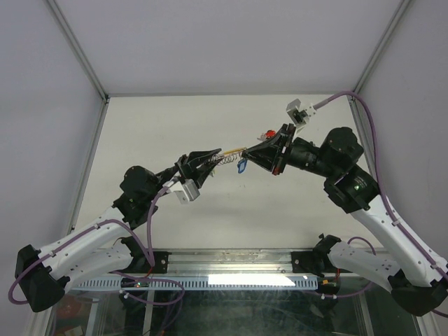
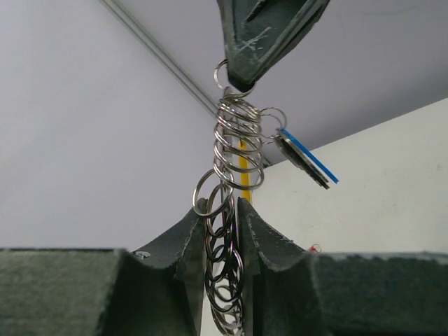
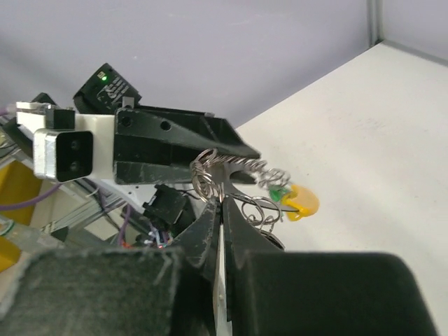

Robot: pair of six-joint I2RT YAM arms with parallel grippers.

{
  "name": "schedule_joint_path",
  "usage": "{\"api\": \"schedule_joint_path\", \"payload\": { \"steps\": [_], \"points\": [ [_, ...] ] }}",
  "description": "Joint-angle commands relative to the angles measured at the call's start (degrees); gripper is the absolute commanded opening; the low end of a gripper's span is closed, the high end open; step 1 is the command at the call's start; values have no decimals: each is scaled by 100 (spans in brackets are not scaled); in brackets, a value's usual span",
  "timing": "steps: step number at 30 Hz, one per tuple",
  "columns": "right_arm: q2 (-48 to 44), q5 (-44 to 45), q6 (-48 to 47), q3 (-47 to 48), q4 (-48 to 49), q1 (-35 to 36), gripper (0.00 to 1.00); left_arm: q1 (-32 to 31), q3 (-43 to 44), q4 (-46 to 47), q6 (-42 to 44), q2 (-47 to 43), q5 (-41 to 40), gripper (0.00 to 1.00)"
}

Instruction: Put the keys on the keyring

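Step in hand, as I'm reading it: threading, partway through. Both arms are holding the keyring [image 2: 234, 133], a loop of silvery chain-like metal rings with a yellow plastic arc [image 3: 302, 201], stretched between them in the air over the middle of the white table [image 1: 154, 140].

Left claw [image 2: 222, 210] is sitting nearly closed, with only a narrow gap, and is clamping the left end of the ring chain. Right claw [image 3: 220, 207] is pinching fully closed on one small wire ring at the right end.

The small metal key with a blue plastic tag [image 2: 308, 162] is hanging off a ring just beside the right claw's tip, so that one is looking threaded. A small green tag [image 3: 279, 193] is showing just under the left claw's fingers, and I can't tell if it's on. A small red tag [image 1: 269, 133] is showing just beyond the right claw in the top view, and I can't tell whether it's hanging or lying on the table.

Next move, my guess: the left claw is acting as the anchor and needs to hold the chain taut while the right claw works its pinched ring along with a fine wrist turn. Thin wire, so slip is the risk.

Containers: none showing in any view.
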Motion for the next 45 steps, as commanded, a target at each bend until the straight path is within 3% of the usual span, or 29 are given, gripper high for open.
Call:
{"api": "schedule_joint_path", "payload": {
  "steps": [1,5,10,16,21,26,32,45],
  "points": [
    [-346,366,-677,50,617,-18,0,15,264,-14,-240,-201,403,24],
    [-655,777,-1048,-346,1097,-24,0,15,342,-3,-746,-224,505,35],
    [-948,952,-1604,-808,1764,-20,0,8,395,57,-1377,-297,511,43],
    [-1081,571,-2267,-802,1769,-20,0,15,481,142,-1907,-337,270,43],
    [-1024,744,-2787,-593,1353,-16,0,16,519,296,-2027,-178,342,41],
    [-1199,830,-3404,-941,1668,-18,0,11,517,851,-2490,85,424,38],
    [-1227,625,-2989,-1347,2746,-14,0,16,509,1397,-2776,337,491,34],
    [-879,242,-681,-2125,5191,-24,0,-24,450,1870,-3048,512,611,31]
  ]
}}
